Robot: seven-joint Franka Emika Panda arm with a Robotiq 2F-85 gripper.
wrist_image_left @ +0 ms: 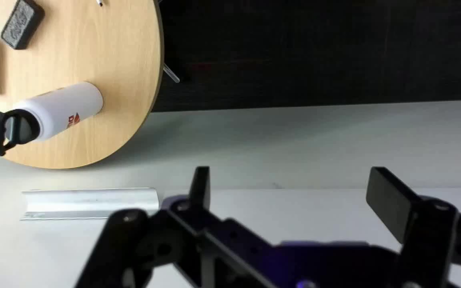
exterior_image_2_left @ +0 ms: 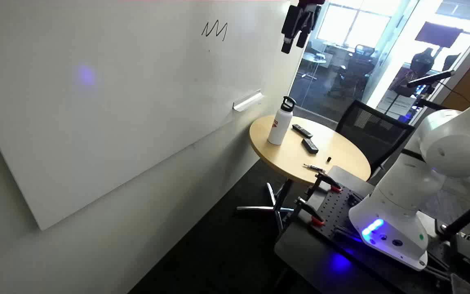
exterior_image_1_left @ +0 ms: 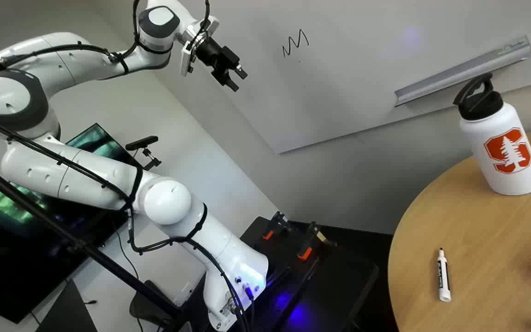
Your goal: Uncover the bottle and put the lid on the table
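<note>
The white bottle (exterior_image_1_left: 505,138) stands upright on the round light-brown table (exterior_image_1_left: 473,221), near the wall side. The bottle (exterior_image_2_left: 279,130) and the table (exterior_image_2_left: 339,149) also show in an exterior view. The black lid (exterior_image_1_left: 481,103) with its slanted handle is on the bottle's top; it also shows in an exterior view (exterior_image_2_left: 287,105). In the wrist view the bottle (wrist_image_left: 60,110), lid (wrist_image_left: 27,127) and table (wrist_image_left: 130,60) are at the upper left. My gripper (exterior_image_1_left: 238,80) is open and empty, high up and well apart from the bottle. It also shows in an exterior view (exterior_image_2_left: 293,47) and the wrist view (wrist_image_left: 288,176).
A pen (exterior_image_1_left: 443,279), its cap (exterior_image_2_left: 329,159), a dark eraser (exterior_image_2_left: 309,146) and a remote (exterior_image_2_left: 302,130) lie on the table. A whiteboard (exterior_image_1_left: 339,83) with a metal tray (exterior_image_1_left: 466,69) is behind the bottle. A chair (exterior_image_2_left: 375,126) stands beside the table.
</note>
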